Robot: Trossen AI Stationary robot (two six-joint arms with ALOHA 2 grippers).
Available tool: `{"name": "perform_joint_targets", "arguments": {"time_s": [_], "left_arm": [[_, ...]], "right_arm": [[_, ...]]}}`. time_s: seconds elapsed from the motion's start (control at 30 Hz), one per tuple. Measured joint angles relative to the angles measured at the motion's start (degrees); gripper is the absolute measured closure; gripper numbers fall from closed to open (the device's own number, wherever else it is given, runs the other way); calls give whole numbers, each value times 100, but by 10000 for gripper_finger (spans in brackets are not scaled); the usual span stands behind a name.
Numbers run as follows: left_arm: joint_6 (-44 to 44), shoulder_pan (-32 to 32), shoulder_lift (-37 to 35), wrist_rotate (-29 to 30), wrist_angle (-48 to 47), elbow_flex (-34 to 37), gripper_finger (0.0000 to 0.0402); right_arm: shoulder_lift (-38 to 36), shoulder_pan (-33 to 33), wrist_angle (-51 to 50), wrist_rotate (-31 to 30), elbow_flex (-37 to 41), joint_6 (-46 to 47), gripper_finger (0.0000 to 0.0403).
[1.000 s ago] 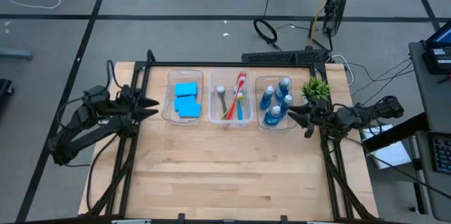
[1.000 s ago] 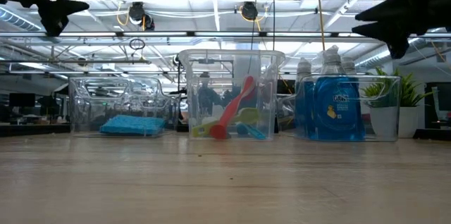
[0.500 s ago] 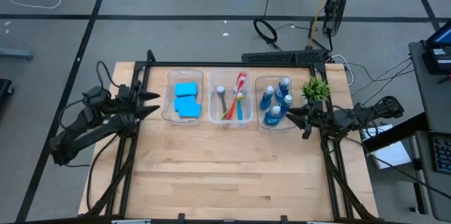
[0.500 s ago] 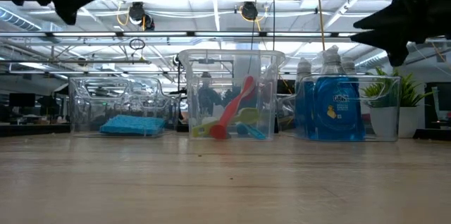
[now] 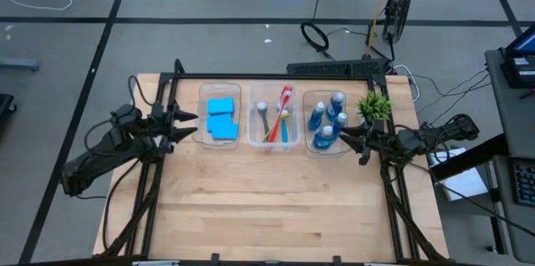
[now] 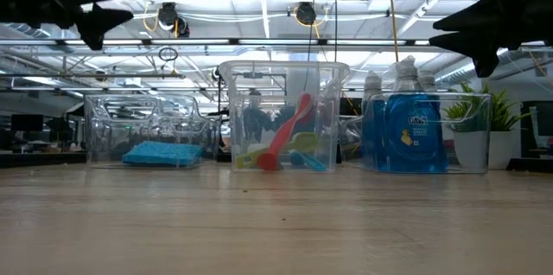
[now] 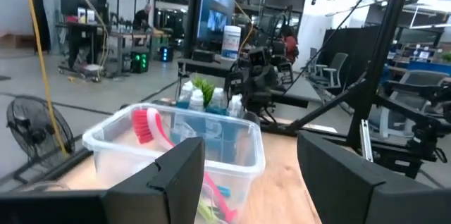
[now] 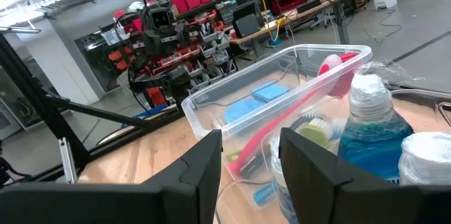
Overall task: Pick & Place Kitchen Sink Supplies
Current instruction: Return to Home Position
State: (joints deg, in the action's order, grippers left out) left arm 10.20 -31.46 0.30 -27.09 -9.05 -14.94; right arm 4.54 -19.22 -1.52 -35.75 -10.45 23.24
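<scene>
Three clear bins stand in a row at the table's far side. The left bin (image 5: 203, 136) holds flat blue sponges (image 5: 221, 118), the middle bin (image 5: 253, 140) holds long-handled brushes (image 5: 276, 121), and the right bin (image 5: 308, 147) holds blue bottles with grey caps (image 5: 328, 120). My left gripper (image 5: 191, 124) hangs open and level above the table's left edge, pointing at the sponge bin. My right gripper (image 5: 344, 137) hangs open and level just right of the bottle bin. Neither has anything between its fingers.
A small green potted plant (image 5: 374, 104) stands right of the bottle bin, close behind my right gripper. The wooden tabletop (image 5: 276, 199) stretches bare from the bins to the near edge. Dark frame rails (image 5: 150, 191) run along both side edges.
My left gripper has moved toward the sponge bin, sinking slightly and rolling a little about its own axis, with its fingers still open. The bins and their contents have stayed put.
</scene>
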Motion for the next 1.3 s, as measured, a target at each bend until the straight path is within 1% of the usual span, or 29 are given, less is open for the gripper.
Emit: {"name": "perform_joint_targets", "arguments": {"time_s": [0.13, 0.2, 0.33, 0.4, 0.6, 0.77, 0.93, 1.0, 1.13, 1.23, 1.3], "left_arm": [[201, 2, 2, -106, 306, 309, 174], [245, 30, 0, -201, 716, 544, 174], [604, 206, 2, -192, 1652, 1110, 174], [767, 328, 0, -194, 1905, 1267, 174], [861, 760, 0, -141, 1839, 1292, 174], [833, 1046, 0, -94, 1482, 1292, 174], [667, 1108, 0, -81, 1369, 1290, 174], [561, 1108, 0, -41, 1335, 1290, 174], [378, 1108, 0, 173, 1027, 1286, 174], [308, 1106, 2, 486, 950, 1286, 174], [259, 1104, 2, 515, 955, 1286, 174]], "right_arm": [[0, 0, 2, 1, 1, 1, 273], [0, 0, 2, 2, 0, 2, 273], [0, -1, 3, 4, 0, 7, 273], [0, -1, 2, 4, 0, 7, 273], [0, -2, 2, 7, -1, 9, 273], [0, 0, 2, 7, 1, 9, 273], [0, 0, 2, 17, 1, 11, 273], [0, -1, -1, 145, 0, 8, 273], [0, -2, -50, 435, 1, 7, 273], [4, -2, -47, 440, 0, 7, 273], [4, 0, -47, 455, 0, 14, 273]]}}
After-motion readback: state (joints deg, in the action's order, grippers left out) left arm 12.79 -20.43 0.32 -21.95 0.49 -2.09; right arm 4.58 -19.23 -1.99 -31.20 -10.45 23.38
